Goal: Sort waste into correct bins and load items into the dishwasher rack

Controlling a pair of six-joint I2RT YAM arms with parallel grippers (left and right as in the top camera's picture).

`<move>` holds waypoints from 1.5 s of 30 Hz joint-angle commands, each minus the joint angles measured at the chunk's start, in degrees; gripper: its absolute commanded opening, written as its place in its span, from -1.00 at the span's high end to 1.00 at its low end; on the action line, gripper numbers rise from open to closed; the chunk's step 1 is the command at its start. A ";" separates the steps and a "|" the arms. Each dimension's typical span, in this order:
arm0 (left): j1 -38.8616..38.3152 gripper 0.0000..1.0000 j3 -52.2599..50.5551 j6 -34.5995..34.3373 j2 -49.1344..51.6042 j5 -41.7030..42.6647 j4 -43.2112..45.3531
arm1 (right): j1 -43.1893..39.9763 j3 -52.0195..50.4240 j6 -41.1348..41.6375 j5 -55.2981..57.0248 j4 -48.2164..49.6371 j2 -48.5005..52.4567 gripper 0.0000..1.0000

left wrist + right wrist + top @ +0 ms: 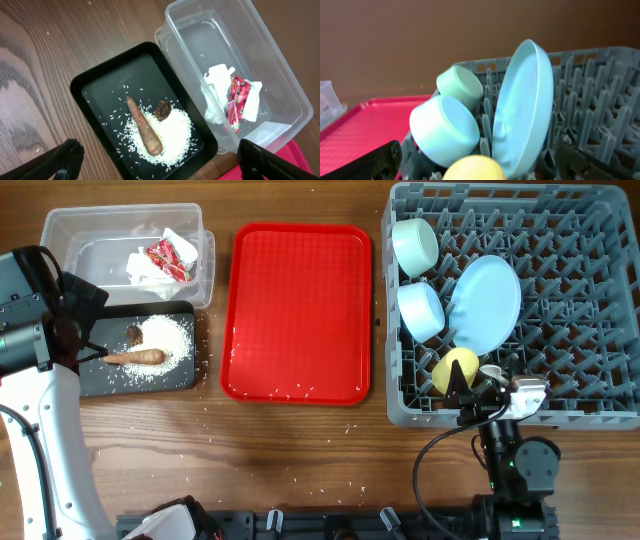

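The clear tub (70,230) holds the red wrapper (172,257) and white tissue (145,268), which also show in the left wrist view (236,97). The black tray (95,380) holds rice (165,335), the dark lump (134,333) and the carrot-like root (135,358). My left gripper (160,165) is open and empty above the black tray's near end. The grey rack (590,300) holds the green bowl (415,245), light blue bowl (422,310), plate (487,302) and yellow cup (455,368). My right gripper (480,167) is open, its fingers on either side of the yellow cup (475,169) without touching it. A small white piece (490,370) beside the cup may be the spoon.
The flat red tray (300,310) lies between the bins and the rack, with a few rice grains near its front edge. More grains are scattered on the wooden table (280,450) around the black tray and in front of the red tray.
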 commanded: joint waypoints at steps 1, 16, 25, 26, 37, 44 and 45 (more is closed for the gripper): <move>0.37 -1.00 0.59 0.87 -0.35 0.09 0.15 | 0.28 -0.42 -1.03 0.94 -0.83 -5.01 -1.00; 0.59 -1.00 0.22 0.87 -0.37 0.09 0.17 | 0.28 -0.42 -1.05 0.94 -1.57 -4.90 -0.99; -7.56 -1.00 -11.10 1.01 -11.82 -3.80 -0.63 | 0.28 -0.42 -1.05 0.94 -1.57 -4.90 -1.00; -9.77 -1.00 -14.86 2.64 -15.02 -3.50 4.92 | 0.28 -0.42 -1.03 0.94 -1.57 -4.90 -0.99; -17.66 -1.00 -67.08 16.17 -61.57 7.02 56.00 | 0.28 -0.42 -1.03 0.94 -1.57 -4.90 -0.99; -17.66 -1.00 -74.14 23.65 -73.00 11.74 55.98 | 0.28 -0.42 -1.03 0.94 -1.57 -4.90 -0.99; -17.66 -1.00 -74.84 23.65 -74.07 11.96 55.98 | 0.28 -0.42 -1.03 0.94 -1.57 -4.90 -0.99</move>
